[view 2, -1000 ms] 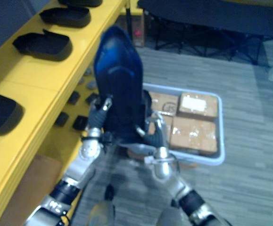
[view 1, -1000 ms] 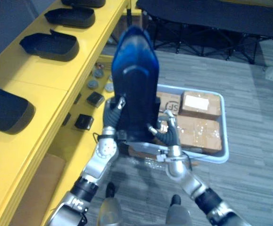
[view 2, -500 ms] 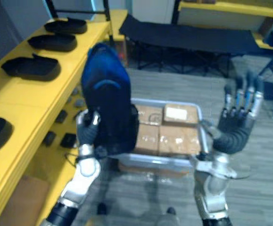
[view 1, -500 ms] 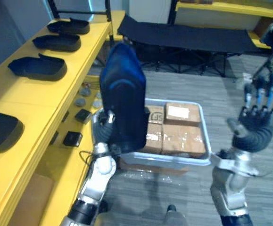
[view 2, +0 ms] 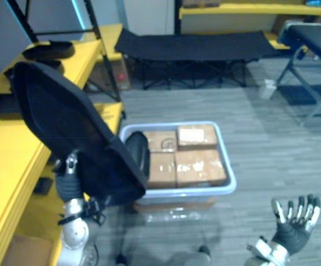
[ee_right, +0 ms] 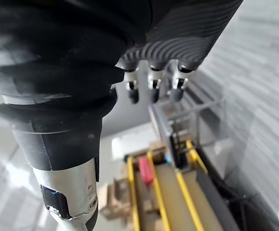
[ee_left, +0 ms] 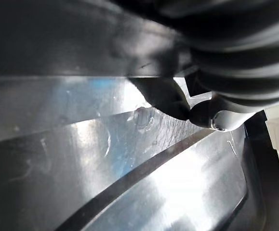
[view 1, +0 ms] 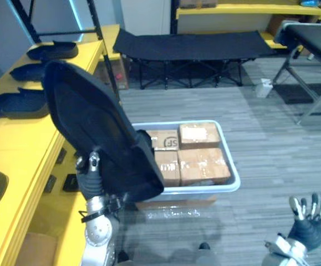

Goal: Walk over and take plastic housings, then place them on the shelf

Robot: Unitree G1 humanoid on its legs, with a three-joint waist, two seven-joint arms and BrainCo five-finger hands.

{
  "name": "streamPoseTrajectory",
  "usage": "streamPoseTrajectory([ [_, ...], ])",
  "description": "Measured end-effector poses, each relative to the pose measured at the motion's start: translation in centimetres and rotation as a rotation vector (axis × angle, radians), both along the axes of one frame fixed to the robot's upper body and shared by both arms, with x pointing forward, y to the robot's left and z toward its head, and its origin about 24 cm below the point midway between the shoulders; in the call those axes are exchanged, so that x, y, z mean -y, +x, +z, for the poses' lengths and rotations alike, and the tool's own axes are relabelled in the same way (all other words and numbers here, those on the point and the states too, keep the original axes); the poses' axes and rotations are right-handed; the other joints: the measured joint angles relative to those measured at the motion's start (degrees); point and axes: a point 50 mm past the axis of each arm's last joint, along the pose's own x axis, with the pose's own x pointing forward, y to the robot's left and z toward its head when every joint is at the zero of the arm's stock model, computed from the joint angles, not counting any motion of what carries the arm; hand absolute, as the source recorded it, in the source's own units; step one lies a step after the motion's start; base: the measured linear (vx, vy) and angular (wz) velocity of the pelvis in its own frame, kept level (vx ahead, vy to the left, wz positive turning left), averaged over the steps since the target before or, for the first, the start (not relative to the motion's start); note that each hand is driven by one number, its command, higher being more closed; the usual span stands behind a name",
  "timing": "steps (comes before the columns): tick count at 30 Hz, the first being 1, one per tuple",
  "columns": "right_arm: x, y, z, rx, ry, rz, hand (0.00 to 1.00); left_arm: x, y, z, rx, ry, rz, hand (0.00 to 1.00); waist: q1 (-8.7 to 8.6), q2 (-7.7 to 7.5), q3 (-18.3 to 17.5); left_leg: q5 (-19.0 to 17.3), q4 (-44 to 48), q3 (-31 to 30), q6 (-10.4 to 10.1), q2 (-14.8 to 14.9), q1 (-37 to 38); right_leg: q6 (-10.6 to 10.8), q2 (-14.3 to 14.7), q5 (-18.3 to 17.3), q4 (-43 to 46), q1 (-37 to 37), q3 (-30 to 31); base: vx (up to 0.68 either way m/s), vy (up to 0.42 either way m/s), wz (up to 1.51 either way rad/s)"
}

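Note:
A large dark plastic housing [view 1: 93,133] stands tilted toward the yellow shelf [view 1: 21,138], its top leaning over the shelf edge. My left hand [view 1: 91,174] grips its lower part from below, fingers curled on it. In the left wrist view the housing's glossy surface [ee_left: 129,168] lies right under the thumb [ee_left: 163,98]. My right hand [view 1: 312,224] hangs low at the right over the floor, fingers [ee_right: 151,89] straight and holding nothing. Several more dark housings [view 1: 16,102] lie along the shelf top.
A pale bin [view 1: 227,185] holding cardboard boxes [view 1: 196,158] sits on the floor just right of the held housing. A black cot [view 1: 193,44] stands behind it. Small black parts [view 1: 70,182] lie on the lower shelf level. A folding table [view 1: 310,39] stands at the far right.
My right hand has let go of the housing and dropped to the lower right. The housing now tilts left in the left hand alone. The camera has lifted.

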Motion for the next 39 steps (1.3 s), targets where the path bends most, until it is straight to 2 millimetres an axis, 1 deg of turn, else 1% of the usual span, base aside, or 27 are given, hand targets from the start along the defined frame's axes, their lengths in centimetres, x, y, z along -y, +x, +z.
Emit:
streamPoseTrajectory([
  [6,0.3,0.8,0.1,0.003,-0.024,-0.008,0.00,-0.1,0.4,0.5,0.025,0.018,-0.016,1.00,0.01,-0.14,0.4,-2.4,4.4,0.4,-0.4,0.5,-1.3,-0.3,0.3,-0.8,2.2,-1.1,1.4,-0.02,0.006,-0.10],
  [10,0.3,1.3,0.2,-0.016,-0.069,0.012,0.00,-0.3,0.8,0.9,0.042,0.004,0.037,1.00,-0.01,0.07,0.8,-3.2,5.6,0.2,-0.1,0.5,-2.1,-0.2,0.3,-1.0,2.4,-1.2,1.3,0.00,0.000,0.00],
  [13,0.6,2.3,1.1,0.032,-0.120,0.085,0.00,-0.9,0.6,1.0,0.041,0.031,0.125,1.00,0.12,0.76,1.2,-3.2,5.7,-0.3,-0.2,0.5,-2.2,-0.1,0.1,-1.4,2.5,-0.9,0.7,0.01,0.001,0.10],
  [16,0.0,4.2,2.5,0.110,-0.178,0.210,0.00,-2.4,0.3,1.4,0.027,0.106,0.265,1.00,0.48,1.50,1.4,-3.1,5.7,-3.7,-0.4,0.1,-2.4,-0.1,-0.4,-3.0,3.4,1.3,-3.1,0.03,-0.022,0.56],
  [17,-0.8,5.4,3.5,0.167,-0.184,0.275,0.00,-3.2,-0.2,1.8,0.030,0.135,0.344,1.00,0.92,1.79,1.4,-3.0,5.9,-5.5,-0.4,-0.3,-2.9,0.0,-0.9,-3.8,4.2,1.9,-4.9,0.04,-0.017,0.73],
  [18,-2.0,6.7,4.2,0.211,-0.186,0.356,0.00,-4.1,-0.7,2.3,0.039,0.159,0.417,1.00,1.90,2.21,1.4,-2.9,6.2,-7.4,-0.3,-0.9,-3.7,0.2,-1.4,-4.2,5.1,2.1,-6.6,0.05,-0.005,0.76],
  [19,-2.8,7.4,4.5,0.229,-0.185,0.406,0.00,-4.6,-1.1,2.6,0.045,0.166,0.454,1.00,2.56,2.44,1.4,-2.9,6.7,-8.2,-0.4,-1.1,-4.5,0.4,-1.6,-4.3,5.3,2.2,-7.4,0.06,0.000,0.79],
  [21,-6.5,10.1,5.3,0.267,-0.157,0.597,0.00,-6.5,-3.0,3.4,0.050,0.199,0.606,1.00,5.77,3.01,1.6,-2.8,7.6,-12.3,-0.3,-2.4,-6.6,1.1,-2.4,-4.9,5.3,3.7,-11.4,0.06,-0.002,0.83],
  [22,-7.4,10.6,5.4,0.271,-0.146,0.640,0.00,-7.0,-3.5,3.4,0.043,0.200,0.642,1.00,6.67,3.06,1.6,-2.8,7.6,-13.1,-0.2,-2.7,-6.8,1.2,-2.7,-5.0,5.0,4.3,-12.6,0.06,-0.008,0.82],
  [24,-10.8,12.4,5.2,0.253,-0.137,0.786,0.00,-8.6,-5.6,3.0,-0.006,0.192,0.776,1.00,10.26,2.87,1.7,-2.7,7.6,-16.5,-0.2,-4.2,-7.4,1.3,-3.3,-5.1,3.5,7.4,-16.6,0.09,-0.001,0.77],
  [25,-11.5,12.7,5.2,0.246,-0.142,0.817,0.00,-8.8,-6.0,2.8,-0.021,0.192,0.799,1.00,11.25,2.80,1.7,-2.7,7.6,-17.2,-0.2,-4.5,-7.5,1.3,-3.4,-5.1,3.0,8.2,-17.6,0.11,0.002,0.77],
  [26,-12.9,13.2,5.1,0.226,-0.165,0.875,0.00,-9.2,-6.8,2.4,-0.050,0.187,0.832,1.00,12.82,2.45,1.6,-2.7,7.7,-18.9,-0.2,-5.1,-8.0,1.3,-3.5,-5.1,2.1,9.6,-19.5,0.08,-0.004,0.60],
  [27,-13.5,13.4,5.2,0.225,-0.176,0.901,0.00,-9.4,-7.1,2.3,-0.061,0.187,0.848,1.00,13.55,2.30,1.6,-2.7,7.7,-19.7,-0.2,-5.4,-8.2,1.3,-3.4,-5.1,1.8,10.2,-20.6,0.11,-0.018,0.70],
  [28,-14.9,13.6,5.4,0.218,-0.182,0.946,0.00,-9.6,-7.9,1.8,-0.092,0.178,0.870,1.00,15.29,1.68,1.8,-2.6,7.6,-21.0,-0.2,-5.8,-8.5,1.3,-3.3,-5.1,1.1,11.3,-22.4,0.10,-0.029,0.57],
  [30,-15.6,13.6,5.3,0.209,-0.178,0.958,0.00,-9.6,-8.3,1.5,-0.115,0.170,0.865,1.00,16.03,0.95,1.7,-2.6,7.6,-22.5,-0.2,-6.3,-8.8,1.3,-3.3,-5.1,0.7,12.4,-24.0,0.08,-0.031,0.50],
  [31,-15.8,13.7,5.2,0.187,-0.163,0.953,0.00,-9.5,-8.5,1.3,-0.122,0.158,0.845,1.00,16.14,0.19,1.6,-2.6,7.6,-23.4,-0.2,-6.6,-9.2,1.3,-3.3,-5.1,0.6,12.9,-25.3,0.04,-0.022,0.31],
  [34,-15.2,13.6,4.2,0.132,-0.156,0.937,0.00,-9.6,-8.6,1.4,-0.108,0.161,0.815,1.00,16.29,-0.89,1.8,-2.6,7.7,-23.4,-0.2,-6.6,-9.4,1.2,-3.2,-5.1,0.7,12.9,-25.4,0.01,-0.006,0.07],
  [37,-14.4,13.3,3.4,0.075,-0.174,0.919,0.00,-9.6,-8.4,1.5,-0.097,0.151,0.783,1.00,15.81,-1.03,1.9,-2.7,7.9,-23.4,-0.2,-6.6,-9.4,0.6,-3.2,-5.4,0.9,12.8,-25.3,0.00,0.000,0.00],
  [39,-13.3,12.8,2.8,0.038,-0.193,0.889,0.00,-9.7,-8.5,1.3,-0.096,0.115,0.768,1.00,15.50,-1.03,1.9,-2.7,8.6,-23.3,-0.2,-6.5,-9.8,0.1,-2.8,-5.9,0.9,12.9,-25.3,-0.03,-0.009,0.03],
])
